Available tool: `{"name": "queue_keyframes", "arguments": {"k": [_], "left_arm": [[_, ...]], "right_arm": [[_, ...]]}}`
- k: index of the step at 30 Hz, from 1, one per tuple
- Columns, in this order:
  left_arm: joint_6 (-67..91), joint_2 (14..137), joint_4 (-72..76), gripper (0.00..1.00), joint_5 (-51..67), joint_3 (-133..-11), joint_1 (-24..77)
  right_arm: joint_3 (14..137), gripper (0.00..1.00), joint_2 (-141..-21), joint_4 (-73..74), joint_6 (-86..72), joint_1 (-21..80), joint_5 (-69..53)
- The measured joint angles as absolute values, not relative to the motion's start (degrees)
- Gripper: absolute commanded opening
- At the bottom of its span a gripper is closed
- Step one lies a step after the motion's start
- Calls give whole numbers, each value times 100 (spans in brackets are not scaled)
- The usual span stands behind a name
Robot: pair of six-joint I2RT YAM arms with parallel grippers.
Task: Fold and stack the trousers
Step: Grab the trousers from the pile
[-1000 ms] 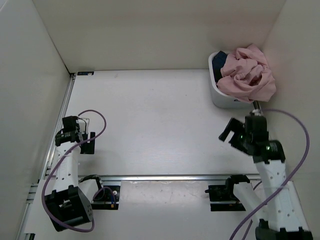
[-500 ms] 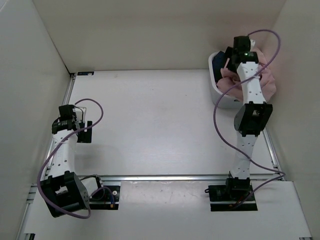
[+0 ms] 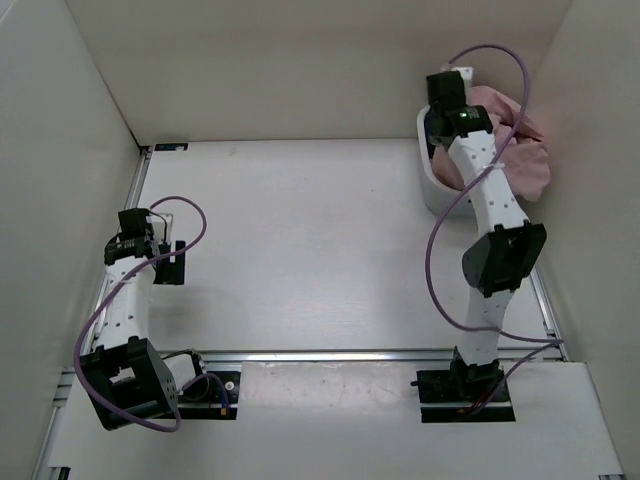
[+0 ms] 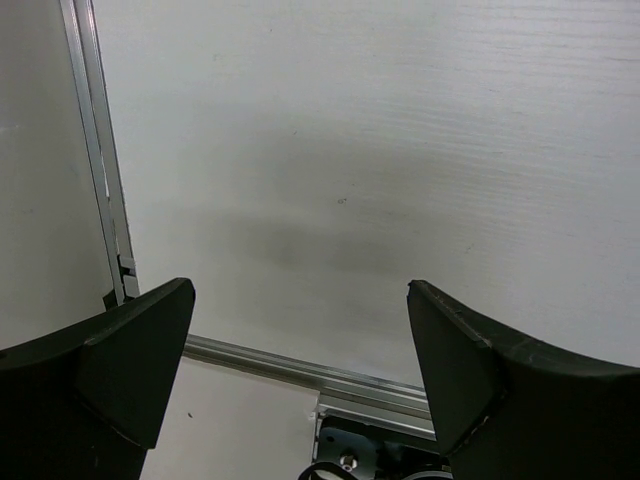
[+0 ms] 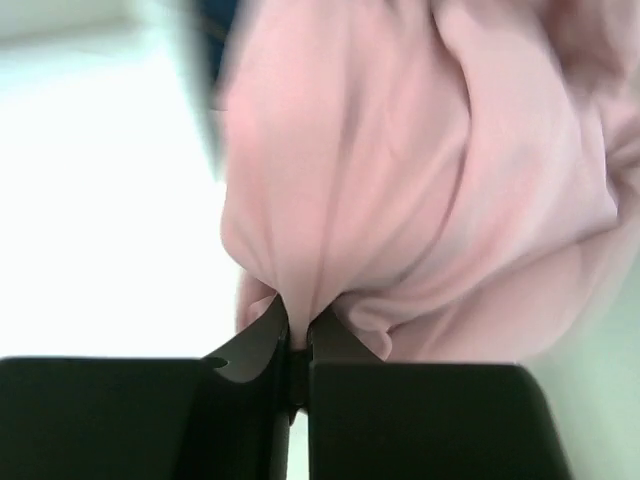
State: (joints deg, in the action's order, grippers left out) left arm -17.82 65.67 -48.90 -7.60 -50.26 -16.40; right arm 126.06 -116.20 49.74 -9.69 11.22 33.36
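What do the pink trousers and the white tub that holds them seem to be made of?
The trousers: probably a soft, thin, matte fabric, since it gathers into fine folds where the right gripper pinches it. The tub: probably white plastic, judging by its smooth, rounded wall that looks stiff.

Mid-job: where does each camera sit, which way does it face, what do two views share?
Top external: above, behind the robot, looking down at the white table; left arm and right arm show.
Left wrist: looks down at table; open left gripper shows.
Right wrist: faces dusty-pink fabric trousers; right gripper pinches them.
Shared: trousers, top and right wrist.
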Motion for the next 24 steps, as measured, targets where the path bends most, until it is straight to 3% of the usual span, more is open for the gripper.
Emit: {"name": "queue_keyframes", "arguments": {"k": [4,8,11,15,19,22,24], "left_arm": [[-1765,6565,-4882,100,-703,-5026,-1640],[-1752,6547,-4882,100,-683,-5026,-1638],[-1750,6521,-4893,100,-683,-5041,-1638],[-1747,6517,-4936,100,-709,-5297,-1638],[-1763,6501,-4939,100,-792,-5741,-1638],[-1806,6466,-4945,100,-819,-5968,-1638],[-1868,6438,-4941,100,-845,-6018,-1638]], "right_arm": [[12707,0,-10619,4689,-296,2943,3745],[11922,0,-9415,2814,978,5966,3566],[11712,0,-8993,1855,1374,7072,3131],[12204,0,-9157,1179,1260,6650,3426],[12156,0,-9258,1483,86,5996,3861],[11437,0,-9185,2012,-1356,5256,3763],[10414,10,-9054,2388,-2298,4654,3483]]}}
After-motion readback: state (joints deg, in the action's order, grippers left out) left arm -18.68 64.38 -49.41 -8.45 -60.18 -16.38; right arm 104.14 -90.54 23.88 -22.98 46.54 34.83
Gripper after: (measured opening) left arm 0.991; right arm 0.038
